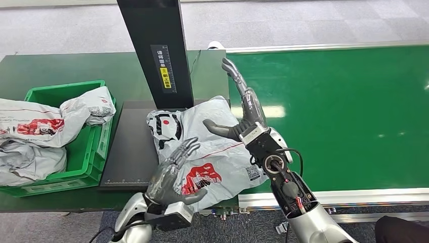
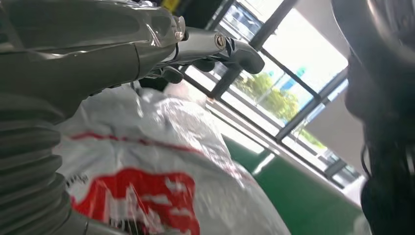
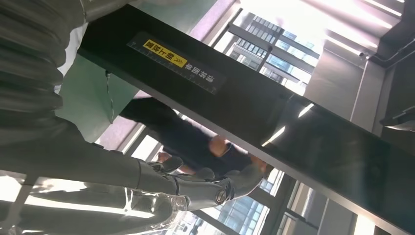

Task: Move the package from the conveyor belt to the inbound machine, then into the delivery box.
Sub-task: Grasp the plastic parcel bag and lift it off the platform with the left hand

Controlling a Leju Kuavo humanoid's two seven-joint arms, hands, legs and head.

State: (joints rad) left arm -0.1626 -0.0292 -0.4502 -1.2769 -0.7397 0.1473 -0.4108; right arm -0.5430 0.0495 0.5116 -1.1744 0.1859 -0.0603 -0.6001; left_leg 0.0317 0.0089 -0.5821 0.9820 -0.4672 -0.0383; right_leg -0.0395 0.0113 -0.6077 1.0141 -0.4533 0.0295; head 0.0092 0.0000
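The package (image 1: 202, 147) lies on the black inbound machine (image 1: 129, 147), between both hands. The left hand (image 1: 169, 174) presses its near side with flat fingers. The right hand (image 1: 243, 109) touches its right side, fingers spread, gripping nothing.

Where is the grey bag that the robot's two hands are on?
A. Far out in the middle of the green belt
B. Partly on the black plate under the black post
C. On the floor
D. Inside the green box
B. The bag lies partly on the black plate below the post, with the left hand and right hand at its sides.
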